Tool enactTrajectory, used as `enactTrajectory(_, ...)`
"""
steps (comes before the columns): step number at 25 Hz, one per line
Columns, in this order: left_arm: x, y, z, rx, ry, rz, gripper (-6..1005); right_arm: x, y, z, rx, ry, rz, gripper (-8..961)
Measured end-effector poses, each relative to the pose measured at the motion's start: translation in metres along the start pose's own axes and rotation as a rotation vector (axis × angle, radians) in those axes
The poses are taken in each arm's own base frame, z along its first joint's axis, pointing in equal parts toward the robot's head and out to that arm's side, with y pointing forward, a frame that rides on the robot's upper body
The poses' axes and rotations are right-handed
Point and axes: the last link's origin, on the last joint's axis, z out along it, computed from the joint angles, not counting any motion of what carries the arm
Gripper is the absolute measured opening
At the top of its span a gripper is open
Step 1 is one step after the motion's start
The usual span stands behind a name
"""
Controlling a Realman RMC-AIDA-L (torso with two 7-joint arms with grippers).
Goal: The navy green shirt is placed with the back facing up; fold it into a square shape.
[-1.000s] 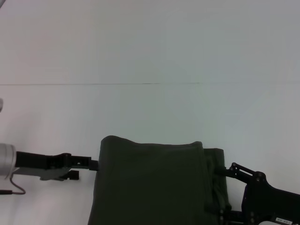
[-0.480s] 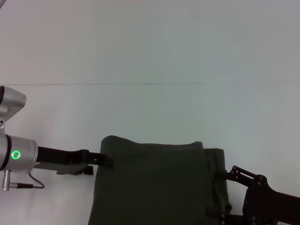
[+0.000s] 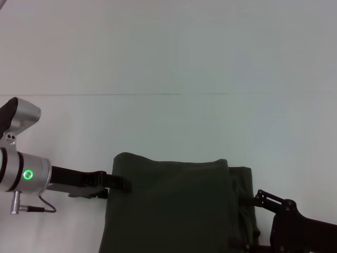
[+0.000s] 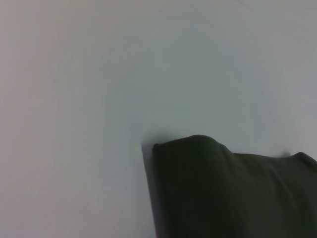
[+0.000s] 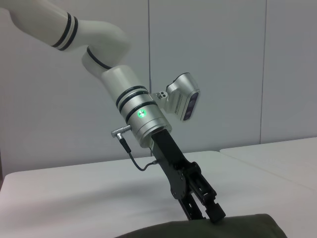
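- The left gripper (image 3: 120, 183) reaches in from the left and meets the left edge of the shirt (image 3: 174, 208); the right wrist view shows its fingers at the fabric, open and not pinching it.
- The shirt lies on the white table (image 3: 168, 126), near the front edge; its lower part is cut off.
- The right gripper (image 3: 251, 200) sits at the shirt's right edge, fingers open.

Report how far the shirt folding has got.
Done: the navy green shirt already lies as a narrowed panel, with a folded layer showing along its right side. In hand: the left gripper is at the shirt's left edge, the right gripper at its right edge. Left: folding it crosswise into a square.
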Motion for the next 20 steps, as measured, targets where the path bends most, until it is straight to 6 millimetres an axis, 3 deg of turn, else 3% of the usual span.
enactTrajectory(20, 0.001, 0.015, 0.012, -0.03, -0.022, 0.026, 821, 0.001, -0.002, 0.001, 0.007, 0.008, -0.003, 917)
